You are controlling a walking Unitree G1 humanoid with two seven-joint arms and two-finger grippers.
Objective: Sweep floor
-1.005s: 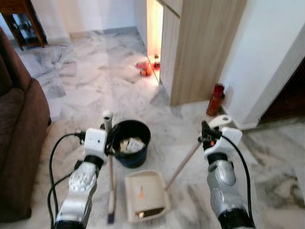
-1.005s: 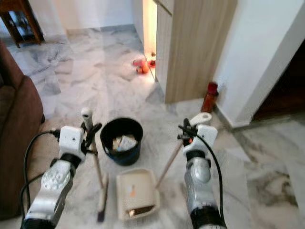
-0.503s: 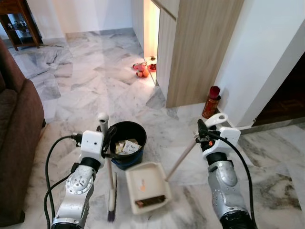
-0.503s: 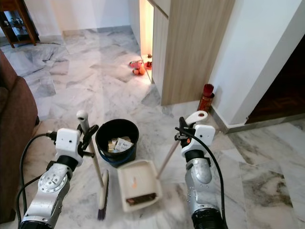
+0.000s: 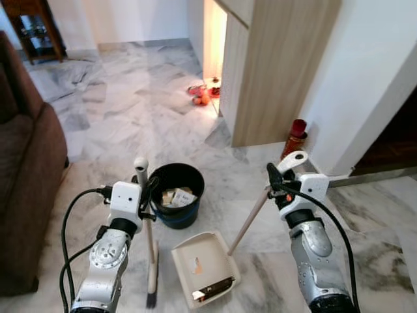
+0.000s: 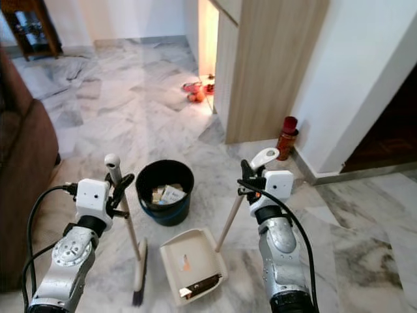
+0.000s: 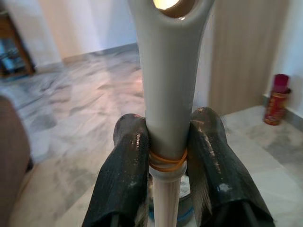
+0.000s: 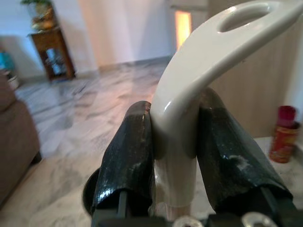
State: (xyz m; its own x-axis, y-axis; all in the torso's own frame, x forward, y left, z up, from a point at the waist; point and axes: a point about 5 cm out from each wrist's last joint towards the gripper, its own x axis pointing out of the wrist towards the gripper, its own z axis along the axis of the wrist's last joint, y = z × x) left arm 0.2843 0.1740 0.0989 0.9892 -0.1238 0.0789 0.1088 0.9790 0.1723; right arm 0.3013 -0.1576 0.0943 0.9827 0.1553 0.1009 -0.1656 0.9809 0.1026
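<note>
Probably a home: marble floor (image 5: 130, 124), brown sofa (image 5: 26, 189), wooden cabinet (image 5: 273, 65).

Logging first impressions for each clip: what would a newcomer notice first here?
The left gripper clamps a broom upright, while the right gripper holds the long handle of a cream dustpan resting on the marble floor between the arms. Just beyond stands a black bin with scraps inside.

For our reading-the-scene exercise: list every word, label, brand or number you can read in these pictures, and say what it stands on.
No text can be read anywhere.
Red canister by the wall: any label is too small and blurred.
Paper scraps in the black bin: print, if any, is too blurred.
Dustpan, broom: no markings visible.
</note>
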